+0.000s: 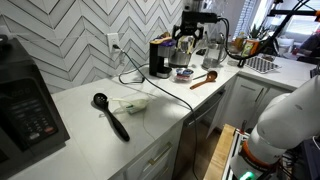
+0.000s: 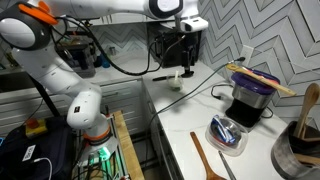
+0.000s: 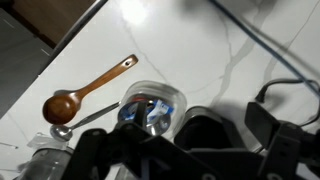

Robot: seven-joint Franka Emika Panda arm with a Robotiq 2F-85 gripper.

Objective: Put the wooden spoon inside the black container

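The wooden spoon (image 1: 205, 79) lies flat on the white counter, near the counter's front edge beside a clear plastic bowl (image 1: 183, 73). It also shows in an exterior view (image 2: 205, 158) and in the wrist view (image 3: 85, 95). The black container (image 1: 159, 57) stands upright behind the bowl; in the wrist view (image 3: 205, 125) its dark opening is next to the bowl. My gripper (image 1: 185, 42) hangs open and empty in the air above the bowl and container, apart from the spoon. It also shows in an exterior view (image 2: 185, 62) and, dark, at the bottom of the wrist view (image 3: 190, 152).
A black plastic ladle (image 1: 110, 115) and a white object (image 1: 128, 104) lie mid-counter. A big black appliance (image 1: 25, 110) stands at one end. A black cable (image 1: 135, 72) runs from the wall outlet. A kettle (image 1: 214, 50) and dish rack (image 1: 262, 64) stand farther along.
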